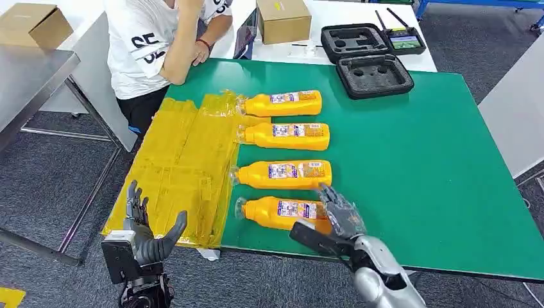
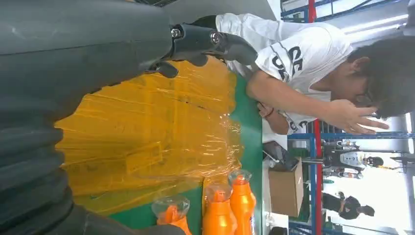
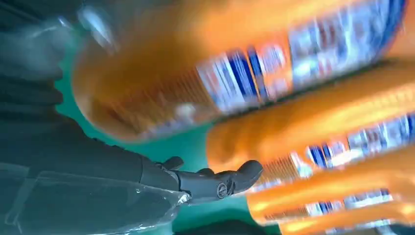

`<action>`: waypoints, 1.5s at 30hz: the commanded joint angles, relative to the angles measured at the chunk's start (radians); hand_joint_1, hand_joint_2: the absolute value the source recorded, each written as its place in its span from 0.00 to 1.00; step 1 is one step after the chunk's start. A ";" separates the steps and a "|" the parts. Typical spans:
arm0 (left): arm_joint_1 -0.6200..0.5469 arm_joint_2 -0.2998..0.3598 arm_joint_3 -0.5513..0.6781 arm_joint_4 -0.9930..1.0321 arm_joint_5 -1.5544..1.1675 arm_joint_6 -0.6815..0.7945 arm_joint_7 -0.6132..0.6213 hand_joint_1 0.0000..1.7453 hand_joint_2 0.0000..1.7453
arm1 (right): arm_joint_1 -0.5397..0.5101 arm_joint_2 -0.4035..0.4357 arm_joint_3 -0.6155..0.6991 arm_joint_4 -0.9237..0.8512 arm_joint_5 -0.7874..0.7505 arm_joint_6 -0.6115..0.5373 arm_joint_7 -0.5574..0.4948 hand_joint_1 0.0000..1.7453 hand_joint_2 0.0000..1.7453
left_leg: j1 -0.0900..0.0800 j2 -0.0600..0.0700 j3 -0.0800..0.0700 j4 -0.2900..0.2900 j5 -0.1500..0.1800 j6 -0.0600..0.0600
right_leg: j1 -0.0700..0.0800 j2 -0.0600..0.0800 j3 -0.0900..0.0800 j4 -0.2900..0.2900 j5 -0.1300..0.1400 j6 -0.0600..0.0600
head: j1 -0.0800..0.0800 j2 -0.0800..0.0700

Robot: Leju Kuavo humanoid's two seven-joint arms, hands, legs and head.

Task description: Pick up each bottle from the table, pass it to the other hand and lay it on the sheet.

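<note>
On the green desk [image 1: 417,160], right of the yellow sheet [image 1: 186,160]: four orange bottles lying on their sides in a row, clear caps toward the sheet. Nearest bottle [image 1: 282,212]: rigid plastic, probably full and fairly heavy, glossy and likely slippery; best gripped round the labelled mid-body. Right hand [image 1: 337,215] at its base end, fingers spread, seemingly not yet closed on it. Left hand [image 1: 144,234] at the sheet's near edge, fingers apart, holding nothing
</note>
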 commanded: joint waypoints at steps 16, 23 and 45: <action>-0.024 0.004 0.019 0.058 0.003 0.004 0.002 0.00 1.00 | -0.126 0.005 0.057 0.171 -0.029 0.058 -0.010 0.00 1.00 | 0.000 0.002 0.004 -0.001 -0.002 0.001 | 0.000 0.002 0.003 -0.001 -0.001 -0.001 | 0.000 0.000; -0.025 0.003 0.018 0.061 0.003 0.004 0.002 0.00 1.00 | -0.125 0.001 0.058 0.173 -0.029 0.059 -0.010 0.00 1.00 | 0.000 0.001 0.005 -0.001 -0.002 0.001 | 0.000 0.000 0.005 -0.001 -0.002 -0.001 | 0.000 0.000; -0.026 0.020 0.006 0.059 0.022 0.006 0.004 0.00 1.00 | -0.174 -0.041 0.114 0.218 -0.146 0.191 -0.048 0.98 1.00 | 0.000 0.001 0.006 -0.001 -0.002 0.001 | 0.001 0.000 0.006 -0.001 -0.002 -0.002 | 0.000 0.000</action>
